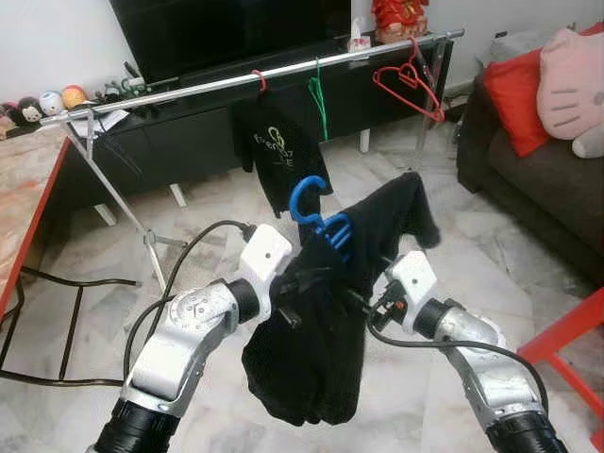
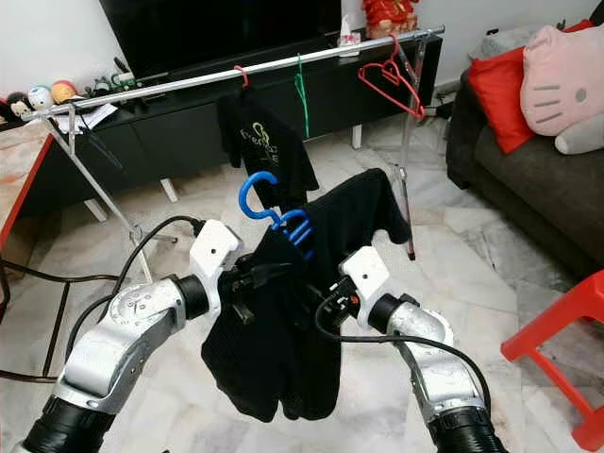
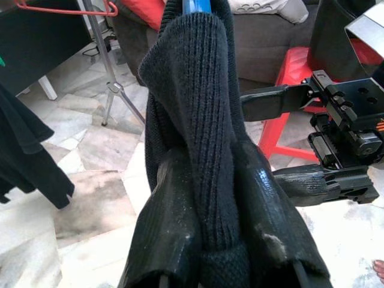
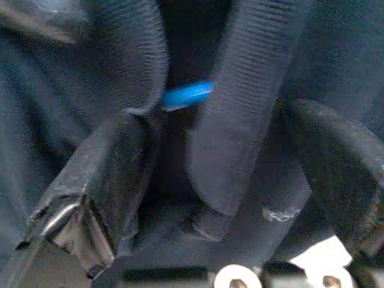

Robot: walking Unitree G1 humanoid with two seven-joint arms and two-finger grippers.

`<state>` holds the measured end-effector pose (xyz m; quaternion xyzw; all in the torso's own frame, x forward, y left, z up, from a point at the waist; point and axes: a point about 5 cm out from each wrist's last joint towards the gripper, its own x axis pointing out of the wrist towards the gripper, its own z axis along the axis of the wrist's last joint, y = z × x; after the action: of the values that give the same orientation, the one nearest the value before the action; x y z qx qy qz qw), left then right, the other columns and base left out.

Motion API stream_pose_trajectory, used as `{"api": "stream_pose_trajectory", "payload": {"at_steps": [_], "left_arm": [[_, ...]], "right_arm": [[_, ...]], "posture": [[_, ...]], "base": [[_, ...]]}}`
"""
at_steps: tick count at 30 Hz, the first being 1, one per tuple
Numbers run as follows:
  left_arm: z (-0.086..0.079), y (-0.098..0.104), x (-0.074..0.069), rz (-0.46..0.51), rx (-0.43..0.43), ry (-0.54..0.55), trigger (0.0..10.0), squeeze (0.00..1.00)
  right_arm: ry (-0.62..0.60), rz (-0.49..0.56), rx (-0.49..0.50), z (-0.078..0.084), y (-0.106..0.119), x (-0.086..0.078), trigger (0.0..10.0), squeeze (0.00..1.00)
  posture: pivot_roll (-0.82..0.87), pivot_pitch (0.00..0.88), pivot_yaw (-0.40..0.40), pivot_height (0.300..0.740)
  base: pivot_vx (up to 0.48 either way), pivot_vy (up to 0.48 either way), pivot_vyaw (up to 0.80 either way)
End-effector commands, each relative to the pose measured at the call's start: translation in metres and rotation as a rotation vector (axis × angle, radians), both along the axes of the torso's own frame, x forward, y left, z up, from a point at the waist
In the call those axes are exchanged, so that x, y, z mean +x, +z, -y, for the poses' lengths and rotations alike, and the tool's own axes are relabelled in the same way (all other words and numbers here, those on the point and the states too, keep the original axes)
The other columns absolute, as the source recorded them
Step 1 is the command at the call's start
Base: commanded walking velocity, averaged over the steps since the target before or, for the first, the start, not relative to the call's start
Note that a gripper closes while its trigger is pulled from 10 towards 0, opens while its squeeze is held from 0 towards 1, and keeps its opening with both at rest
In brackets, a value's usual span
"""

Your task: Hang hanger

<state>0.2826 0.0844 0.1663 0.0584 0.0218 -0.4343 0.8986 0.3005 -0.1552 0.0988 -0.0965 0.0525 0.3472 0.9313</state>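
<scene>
A blue hanger carries a black knit garment that droops toward the floor in front of me. My left gripper is shut on the garment just under the hook; its fingers press the knit from both sides. My right gripper reaches in from the right and stands open, with a fold of the garment and a bit of blue hanger between its fingers. The silver clothes rail runs across the view, beyond and above the hanger.
On the rail hang a black T-shirt, a green hanger and a red hanger. A dark sofa with cushions stands on the right, with a red stool nearer. A red-edged table stands on the left. A black TV cabinet lies behind the rail.
</scene>
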Motion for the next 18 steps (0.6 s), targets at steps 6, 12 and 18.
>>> {"api": "stream_pose_trajectory", "payload": {"at_steps": [6,12,18], "left_arm": [[0.006,0.004,-0.004,0.018,-0.01,-0.03,10.0,0.0],[0.006,0.003,-0.003,0.019,-0.007,-0.024,10.0,0.0],[0.006,0.004,-0.002,0.024,-0.007,-0.019,10.0,0.0]], "right_arm": [[-0.256,0.031,-0.041,0.025,0.002,0.018,10.0,0.0],[-0.222,0.019,-0.027,0.018,-0.001,0.017,10.0,0.0],[-0.164,0.002,-0.029,0.01,-0.006,0.014,10.0,0.0]], "posture": [[-0.18,0.0,0.122,0.74],[-0.18,0.0,0.117,0.74],[-0.18,0.0,0.112,0.74]], "base": [[0.0,0.0,0.0],[0.0,0.0,0.0],[0.0,0.0,0.0]]}}
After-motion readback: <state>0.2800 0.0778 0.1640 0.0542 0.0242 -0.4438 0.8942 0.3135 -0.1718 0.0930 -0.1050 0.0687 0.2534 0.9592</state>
